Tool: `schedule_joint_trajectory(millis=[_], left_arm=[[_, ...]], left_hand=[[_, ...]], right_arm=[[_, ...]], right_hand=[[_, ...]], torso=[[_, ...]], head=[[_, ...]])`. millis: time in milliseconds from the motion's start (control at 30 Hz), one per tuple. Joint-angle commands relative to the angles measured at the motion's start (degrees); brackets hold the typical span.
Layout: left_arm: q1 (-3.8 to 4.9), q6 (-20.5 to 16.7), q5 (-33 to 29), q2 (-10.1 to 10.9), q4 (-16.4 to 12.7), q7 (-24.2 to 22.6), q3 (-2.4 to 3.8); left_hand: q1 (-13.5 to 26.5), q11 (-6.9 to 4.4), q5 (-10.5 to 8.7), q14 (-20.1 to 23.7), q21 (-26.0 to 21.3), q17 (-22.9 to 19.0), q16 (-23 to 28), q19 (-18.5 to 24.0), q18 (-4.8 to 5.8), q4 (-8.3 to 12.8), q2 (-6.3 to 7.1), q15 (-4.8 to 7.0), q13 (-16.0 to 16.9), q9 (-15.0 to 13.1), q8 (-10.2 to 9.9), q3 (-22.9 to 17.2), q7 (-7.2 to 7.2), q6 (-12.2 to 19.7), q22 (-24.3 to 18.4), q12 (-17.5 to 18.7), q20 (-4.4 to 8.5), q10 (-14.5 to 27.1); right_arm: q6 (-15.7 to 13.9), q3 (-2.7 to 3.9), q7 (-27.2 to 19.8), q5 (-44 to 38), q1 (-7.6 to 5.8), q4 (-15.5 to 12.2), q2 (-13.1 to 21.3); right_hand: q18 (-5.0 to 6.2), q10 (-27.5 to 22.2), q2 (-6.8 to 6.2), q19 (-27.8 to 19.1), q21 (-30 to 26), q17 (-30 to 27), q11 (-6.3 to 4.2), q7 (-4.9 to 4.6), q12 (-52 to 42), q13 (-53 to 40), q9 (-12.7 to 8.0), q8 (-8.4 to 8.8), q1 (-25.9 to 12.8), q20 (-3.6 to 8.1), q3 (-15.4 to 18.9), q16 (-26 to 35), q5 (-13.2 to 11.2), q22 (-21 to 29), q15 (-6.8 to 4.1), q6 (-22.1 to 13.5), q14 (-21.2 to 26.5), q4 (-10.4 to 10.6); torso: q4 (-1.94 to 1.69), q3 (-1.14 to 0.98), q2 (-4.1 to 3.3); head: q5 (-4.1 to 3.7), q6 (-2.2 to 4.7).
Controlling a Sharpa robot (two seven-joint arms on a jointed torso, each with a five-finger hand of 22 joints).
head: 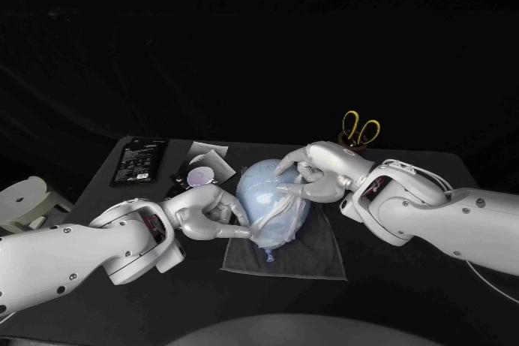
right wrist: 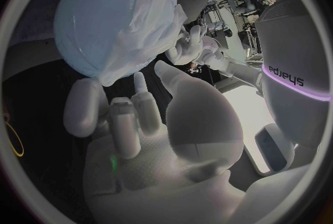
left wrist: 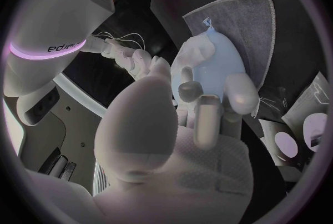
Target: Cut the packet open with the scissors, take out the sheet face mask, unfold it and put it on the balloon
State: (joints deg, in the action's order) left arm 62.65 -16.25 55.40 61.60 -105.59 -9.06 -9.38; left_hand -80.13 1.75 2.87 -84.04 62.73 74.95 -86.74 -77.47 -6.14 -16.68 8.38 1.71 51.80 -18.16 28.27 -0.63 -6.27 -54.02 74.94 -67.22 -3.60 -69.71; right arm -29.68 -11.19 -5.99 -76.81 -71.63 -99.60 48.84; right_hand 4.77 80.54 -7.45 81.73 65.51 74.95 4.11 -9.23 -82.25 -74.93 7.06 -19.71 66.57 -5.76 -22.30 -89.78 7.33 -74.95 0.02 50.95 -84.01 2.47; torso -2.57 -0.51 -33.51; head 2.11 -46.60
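Note:
A pale blue balloon [head: 263, 194] lies on a grey towel [head: 308, 257] at mid-table. The white sheet face mask [head: 286, 209] is draped in wrinkles over its side [right wrist: 149, 24]. My left hand [head: 212, 212] is at the balloon's near left and pinches the mask's edge against it [left wrist: 201, 107]. My right hand [head: 315, 173] curls over the balloon's far right, its fingertips [right wrist: 139, 82] gripping the mask's other edge. The scissors [head: 360, 128] stand with yellow handles up in a holder at the back right, apart from both hands.
A black packet [head: 139, 160] lies at the back left. The cut silver packet [head: 205, 166] lies beside it, just behind my left hand. A white round stand [head: 24, 198] sits off the table's left edge.

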Motion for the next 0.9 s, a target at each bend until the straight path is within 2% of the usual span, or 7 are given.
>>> schedule_joint_trajectory(millis=[33,667,900], left_arm=[[0.06,2.7,1.9,-0.5,0.0,1.8,0.03],[0.05,1.4,2.4,-2.0,0.6,3.4,0.03],[0.05,0.3,2.4,-2.5,0.9,5.2,0.03]], left_hand=[[0.2,0.07,-0.05,-2.4,0.3,3.1,0.3,0.2,0.31,0.1,0.02,0.10,-0.2,-0.1,0.3,0.5,0.05,0.5,1.8,0.1,-0.05,0.4],[-0.7,0.24,-0.06,-2.3,0.3,3.0,0.4,0.2,0.30,0.1,-0.40,-0.02,-0.3,0.0,0.1,1.1,-0.18,1.3,1.8,0.2,-0.11,0.8],[0.3,0.29,-0.08,-2.5,0.7,3.5,0.3,0.0,0.39,-0.1,-1.02,-0.09,0.2,-0.1,0.4,2.5,-0.18,1.2,2.0,-0.2,-0.19,0.4]], right_arm=[[0.5,0.04,1.2,-0.8,0.02,0.3,-0.4],[2.2,0.04,2.2,-1.9,0.02,0.4,-0.8],[2.3,0.04,2.4,-2.0,0.01,0.4,-0.8]], right_hand=[[-0.18,0.2,0.12,-0.1,-0.4,15.1,0.33,0.07,-0.2,-2.1,0.0,0.25,0.7,-0.43,-0.3,-0.2,0.2,-8.9,0.36,0.5,-6.0,0.1],[-0.16,0.2,0.03,-0.2,-0.4,15.1,0.30,0.10,-0.2,-2.2,0.0,0.27,1.1,-0.43,-0.4,-0.2,0.2,-8.9,0.35,0.7,-6.0,0.0],[-0.16,0.2,0.03,-0.2,-0.4,15.1,0.30,0.10,-0.2,-2.2,0.0,0.27,1.1,-0.43,-0.4,-0.2,0.2,-8.9,0.35,0.7,-6.0,0.0]], torso=[[0.00,0.01,-0.06],[0.02,-0.01,-0.04],[-0.02,0.00,-0.03]], head=[[0.00,-0.05],[-0.13,-0.26],[-0.16,-0.41]])
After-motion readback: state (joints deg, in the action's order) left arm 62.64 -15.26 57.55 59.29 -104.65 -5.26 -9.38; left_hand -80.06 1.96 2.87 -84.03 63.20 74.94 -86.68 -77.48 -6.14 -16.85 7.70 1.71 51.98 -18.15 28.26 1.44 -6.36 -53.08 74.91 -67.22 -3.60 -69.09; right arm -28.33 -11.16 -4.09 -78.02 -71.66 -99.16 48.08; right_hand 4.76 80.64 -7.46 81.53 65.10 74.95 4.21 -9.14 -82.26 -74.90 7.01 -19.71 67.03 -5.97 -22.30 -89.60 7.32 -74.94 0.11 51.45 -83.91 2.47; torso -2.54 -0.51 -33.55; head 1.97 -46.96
